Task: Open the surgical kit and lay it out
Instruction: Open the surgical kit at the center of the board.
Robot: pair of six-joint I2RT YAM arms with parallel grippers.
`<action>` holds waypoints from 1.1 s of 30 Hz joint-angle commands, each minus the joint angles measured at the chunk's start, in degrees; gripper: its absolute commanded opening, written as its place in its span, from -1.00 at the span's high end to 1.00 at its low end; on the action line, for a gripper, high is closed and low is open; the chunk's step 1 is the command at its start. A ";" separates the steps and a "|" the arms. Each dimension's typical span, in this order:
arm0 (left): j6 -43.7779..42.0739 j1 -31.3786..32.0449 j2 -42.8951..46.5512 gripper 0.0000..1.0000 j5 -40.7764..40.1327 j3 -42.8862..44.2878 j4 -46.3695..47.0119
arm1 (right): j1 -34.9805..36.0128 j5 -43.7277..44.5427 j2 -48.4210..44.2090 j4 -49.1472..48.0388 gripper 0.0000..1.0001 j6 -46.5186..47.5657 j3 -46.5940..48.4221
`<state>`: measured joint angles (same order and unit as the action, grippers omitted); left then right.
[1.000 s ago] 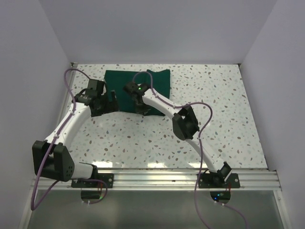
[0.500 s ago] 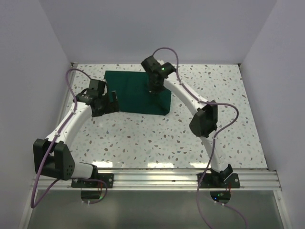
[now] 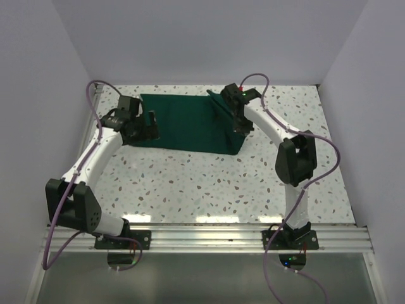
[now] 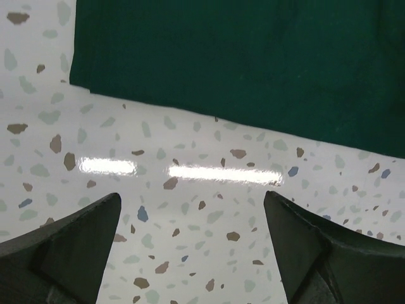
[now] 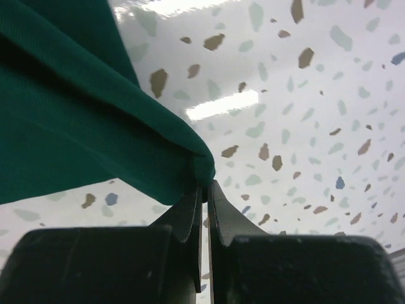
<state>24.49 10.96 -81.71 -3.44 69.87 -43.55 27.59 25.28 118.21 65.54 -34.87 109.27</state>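
Unfolding the dark green cloth wrap (image 3: pixel 183 123), at upper centre of the overhead view, is looking like the step in hand. The right end effector (image 5: pixel 204 190) is clenching a raised fold, and the left end effector (image 4: pixel 193 209) is hanging released beside the wrap. Next, that fold probably needs laying flat on the desk (image 3: pixel 190 183).

One dark green cloth wrap (image 3: pixel 183 123), one speckled table (image 3: pixel 190 183), two tools: left tool (image 4: pixel 191 199), right tool (image 5: pixel 205 190).
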 commanded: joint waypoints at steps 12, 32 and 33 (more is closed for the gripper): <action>-0.59 0.20 -7.75 -0.99 1.86 9.33 6.46 | -8.78 9.79 -8.44 1.08 0.65 -1.60 -12.32; 4.33 0.64 6.03 -0.99 1.25 -5.17 2.25 | -16.43 -8.58 16.33 -4.03 -0.94 9.21 26.46; 4.60 0.64 7.60 -0.99 0.90 -5.70 1.81 | -16.95 -8.75 17.83 -3.67 -0.93 9.21 28.52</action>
<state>26.96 11.09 -78.61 -2.11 65.69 -40.49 11.57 19.53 129.95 58.61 -27.66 130.54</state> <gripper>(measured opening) 0.994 0.972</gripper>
